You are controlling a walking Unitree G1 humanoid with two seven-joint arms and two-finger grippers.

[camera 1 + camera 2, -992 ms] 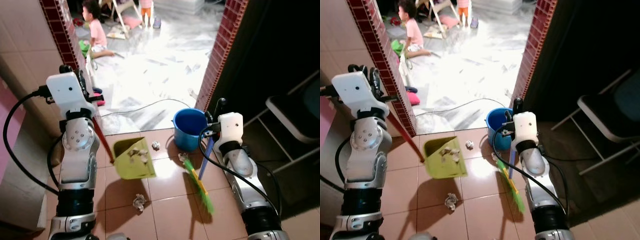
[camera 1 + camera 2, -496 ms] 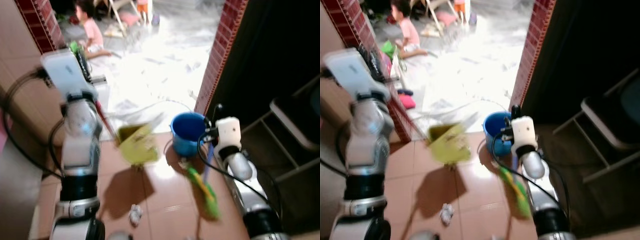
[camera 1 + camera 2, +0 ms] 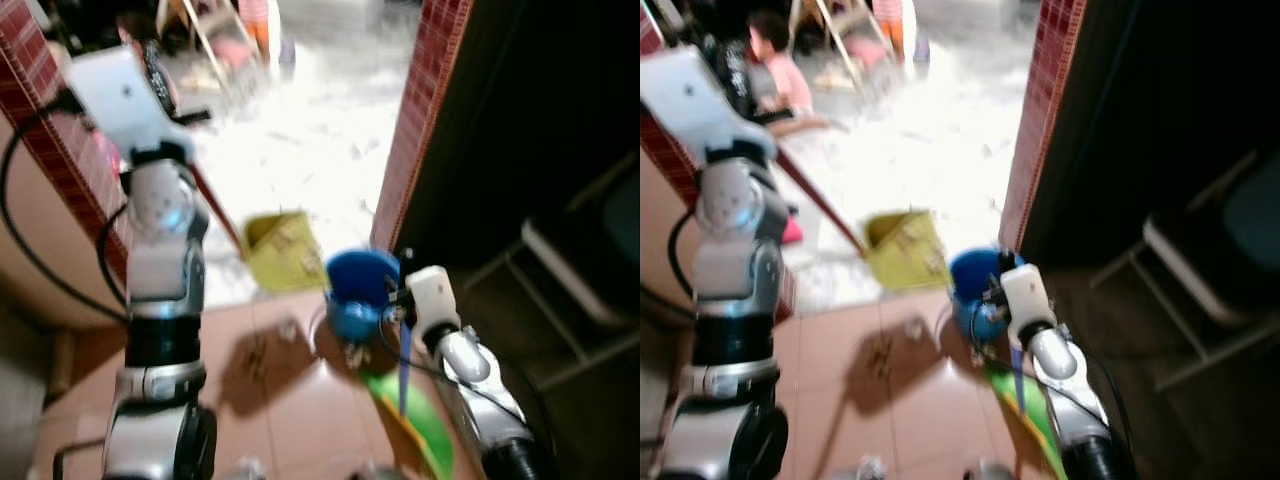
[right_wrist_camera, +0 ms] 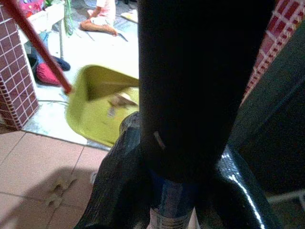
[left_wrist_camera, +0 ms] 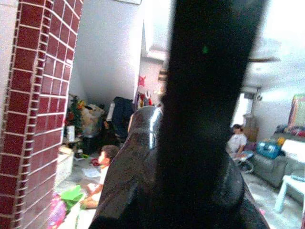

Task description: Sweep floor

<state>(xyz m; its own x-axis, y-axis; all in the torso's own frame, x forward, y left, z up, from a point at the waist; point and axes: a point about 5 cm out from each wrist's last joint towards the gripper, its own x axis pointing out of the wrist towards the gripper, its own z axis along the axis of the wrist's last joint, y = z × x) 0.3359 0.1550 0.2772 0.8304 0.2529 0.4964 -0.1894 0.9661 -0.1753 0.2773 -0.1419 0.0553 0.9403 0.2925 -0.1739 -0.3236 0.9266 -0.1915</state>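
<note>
- Left claw [image 5: 200, 119]: raised high; grip can't be told.
- Yellow-green dustpan [image 3: 283, 250] w/ scraps in air beside blue bucket [image 3: 357, 290].
- Right claw [image 4: 190, 143] clamped round blue broom handle [image 3: 404, 362].

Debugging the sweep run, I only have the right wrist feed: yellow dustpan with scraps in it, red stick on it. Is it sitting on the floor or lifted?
Observer: Lifted. The yellow dustpan hangs off the floor on its red handle, which runs up toward the left arm.
Operator: What is under it?
Observer: Nothing directly; a blue bucket stands on the tiles beside it.
Operator: Where is the broom?
Observer: The green broom head rests on the floor by the right arm, with the blue broom handle rising to the right gripper.
</note>
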